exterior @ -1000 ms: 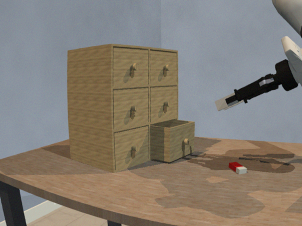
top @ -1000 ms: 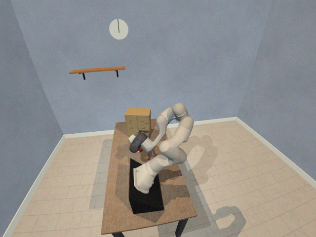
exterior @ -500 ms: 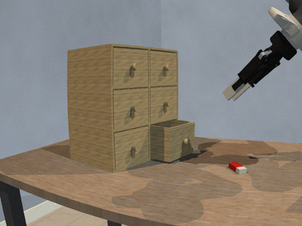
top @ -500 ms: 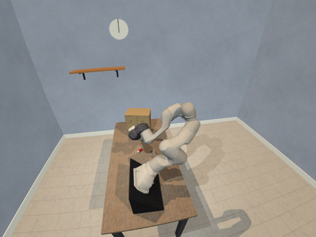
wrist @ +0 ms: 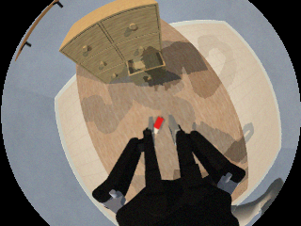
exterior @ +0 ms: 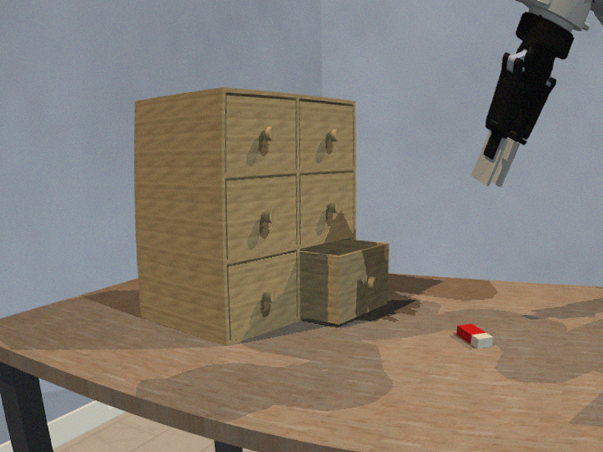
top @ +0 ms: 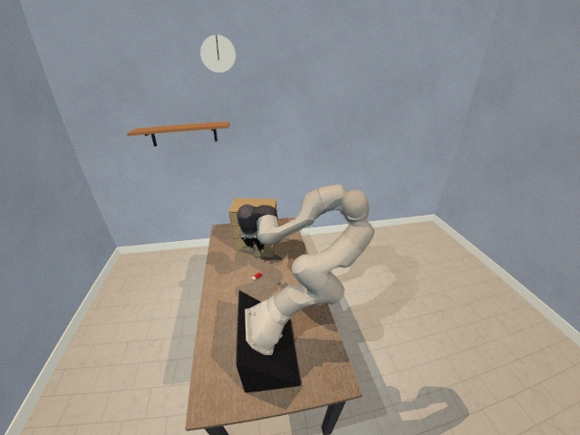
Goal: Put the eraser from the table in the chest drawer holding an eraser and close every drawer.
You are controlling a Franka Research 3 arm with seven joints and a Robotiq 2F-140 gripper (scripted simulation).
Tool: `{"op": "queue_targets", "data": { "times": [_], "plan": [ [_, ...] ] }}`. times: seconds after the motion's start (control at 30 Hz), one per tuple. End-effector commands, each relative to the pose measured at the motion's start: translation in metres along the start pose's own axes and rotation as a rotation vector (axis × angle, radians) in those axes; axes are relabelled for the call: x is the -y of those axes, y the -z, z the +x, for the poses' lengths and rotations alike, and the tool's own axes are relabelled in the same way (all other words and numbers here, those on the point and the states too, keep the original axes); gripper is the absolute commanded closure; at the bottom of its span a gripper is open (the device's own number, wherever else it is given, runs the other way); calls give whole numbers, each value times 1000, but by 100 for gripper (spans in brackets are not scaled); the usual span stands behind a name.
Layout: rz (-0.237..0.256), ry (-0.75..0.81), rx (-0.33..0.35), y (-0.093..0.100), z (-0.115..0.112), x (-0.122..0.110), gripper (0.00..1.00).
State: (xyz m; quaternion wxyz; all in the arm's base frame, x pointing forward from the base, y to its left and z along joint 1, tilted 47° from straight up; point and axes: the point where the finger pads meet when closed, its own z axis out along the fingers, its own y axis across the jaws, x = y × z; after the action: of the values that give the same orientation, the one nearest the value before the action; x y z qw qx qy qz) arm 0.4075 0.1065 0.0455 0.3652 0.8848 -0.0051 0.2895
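The light wooden chest (top: 255, 202) (exterior: 183, 203) (wrist: 104, 30) stands upright at the table's far end, with two columns of three drawers. Its bottom right drawer (exterior: 348, 295) (wrist: 147, 71) is pulled part way out; the other five look pushed in. A paler patch shows inside the open drawer in the wrist view, but I cannot tell what it is. The red and white eraser (top: 256, 275) (exterior: 473, 335) (wrist: 159, 122) lies flat on the table in front of the chest. My gripper (exterior: 491, 183) (wrist: 161, 121) is slightly open and empty, pointing down, high above the table.
The wooden table (top: 210, 374) (exterior: 284, 393) carries the arm's black base block (top: 266, 374) at its near end. The open drawer's front and knob stick out from the chest toward the eraser's side. A wall shelf (top: 178, 128) hangs behind, well away from the arm.
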Motion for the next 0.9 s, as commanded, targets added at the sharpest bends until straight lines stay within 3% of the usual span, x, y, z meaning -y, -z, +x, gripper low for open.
{"op": "queue_targets", "data": {
  "times": [0.0,0.23,0.4,0.87],
  "plan": [
    [-9,163,126,5,-15,-1,80],
    [-23,163,298,23,-22,-2,80],
    [-30,162,380,32,-25,-3,80],
    [-35,161,438,39,-28,-3,80]
  ]
}}
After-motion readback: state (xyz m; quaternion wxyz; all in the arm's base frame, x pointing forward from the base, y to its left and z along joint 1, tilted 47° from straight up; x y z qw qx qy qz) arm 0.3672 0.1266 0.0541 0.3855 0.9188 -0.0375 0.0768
